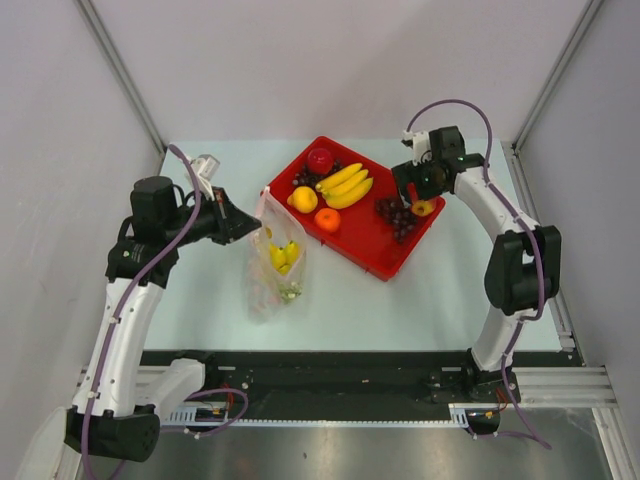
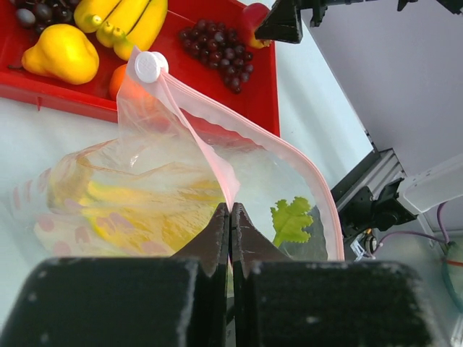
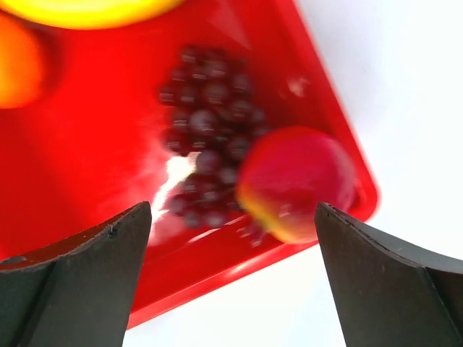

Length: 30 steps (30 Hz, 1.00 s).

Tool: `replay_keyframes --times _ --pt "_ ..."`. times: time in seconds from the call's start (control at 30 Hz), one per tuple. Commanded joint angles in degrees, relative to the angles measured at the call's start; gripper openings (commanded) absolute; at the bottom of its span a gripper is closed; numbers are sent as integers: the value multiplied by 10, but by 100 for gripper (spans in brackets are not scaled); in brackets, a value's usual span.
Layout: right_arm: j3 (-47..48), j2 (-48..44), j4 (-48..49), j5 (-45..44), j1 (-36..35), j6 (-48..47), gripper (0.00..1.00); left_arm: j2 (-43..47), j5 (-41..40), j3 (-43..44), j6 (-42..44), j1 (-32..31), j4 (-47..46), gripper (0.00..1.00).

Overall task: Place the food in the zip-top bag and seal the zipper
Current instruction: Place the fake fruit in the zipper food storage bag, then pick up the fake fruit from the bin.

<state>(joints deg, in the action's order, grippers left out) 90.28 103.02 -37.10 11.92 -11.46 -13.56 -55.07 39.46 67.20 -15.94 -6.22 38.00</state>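
- Left wrist view: the zip-top bag (image 2: 108, 181) is crinkled and glary, so what is inside it blurs. We make out only yellow shapes (image 2: 137, 213) and a green leafy piece (image 2: 291, 220).
- Our left gripper (image 2: 230, 217) has its jaws pressed together on the zipper (image 2: 210, 155). This pink strip rises from the fingertips to a white slider (image 2: 150, 66).
- In the top view the bag hangs over the table (image 1: 450, 300), just left of the red tray (image 1: 372, 250). Its upper end meets the left gripper.
- Our right gripper (image 3: 233, 210) has its jaws spread wide and holds nothing. It hovers over the tray's right corner.
- Below and between its fingers sit a red-yellow apple (image 3: 293, 184) and the dark grapes (image 3: 210, 108), touching each other. Both are out of focus, and we cannot tell whether a finger touches either.
- Also in the tray are the bananas (image 1: 345, 185), a pear (image 1: 303, 199), an orange (image 1: 327, 220) and a second red apple (image 1: 320, 160).
- The right wrist view cuts off the bananas and the orange at its top and left edges.
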Motion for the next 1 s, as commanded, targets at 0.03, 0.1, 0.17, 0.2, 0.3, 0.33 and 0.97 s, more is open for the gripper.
replay_keyframes --times 0.03,0.1,0.17,0.2,0.3,0.33,0.97 --pt "44 50 -17 -103 -2 -33 100 1 -21 6 16 4 -14 0" --pt "39 59 -13 -114 -4 -37 100 0 -21 4 15 4 -17 0" --pt "36 68 -2 -118 -6 -38 100 1 -21 3 14 4 -20 0" --pt "32 72 3 -137 -7 -42 100 0 -22 4 14 4 -19 0" --pt "31 87 8 -161 -8 -45 100 -1 -24 7 14 4 -19 0" --pt "31 91 10 -167 -8 -44 100 -2 -25 7 14 4 -18 0" --pt "44 -91 35 191 -33 18 47 3 -14 14 31 4 6 0"
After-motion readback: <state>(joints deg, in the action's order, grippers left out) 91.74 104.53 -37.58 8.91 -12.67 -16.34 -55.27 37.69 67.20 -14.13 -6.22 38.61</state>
